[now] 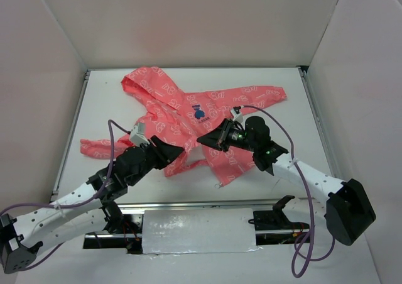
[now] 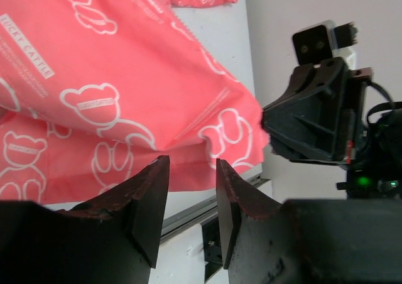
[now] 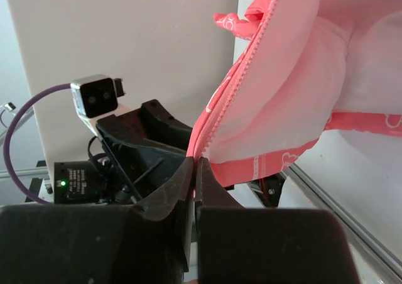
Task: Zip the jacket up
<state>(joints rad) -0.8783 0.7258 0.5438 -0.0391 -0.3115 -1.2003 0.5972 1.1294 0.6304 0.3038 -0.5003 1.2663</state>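
The coral-pink jacket point(image 1: 188, 108) with white print lies spread on the white table, hood at the back left, blue emblem point(image 1: 200, 112) on the chest. My right gripper point(image 1: 204, 138) is shut on the jacket's zipper edge point(image 3: 217, 117) near the hem and lifts that front panel; the white lining point(image 3: 282, 89) shows. My left gripper point(image 1: 178, 155) is open and empty just in front of the pink fabric point(image 2: 113, 95), its fingertips point(image 2: 157, 171) close to the hem, facing the right gripper point(image 2: 314, 114).
White walls enclose the table on three sides. A metal rail point(image 1: 188, 203) runs along the near edge, with a foil-covered plate point(image 1: 198, 230) between the arm bases. A small ring point(image 1: 218, 185) lies on the table near the hem.
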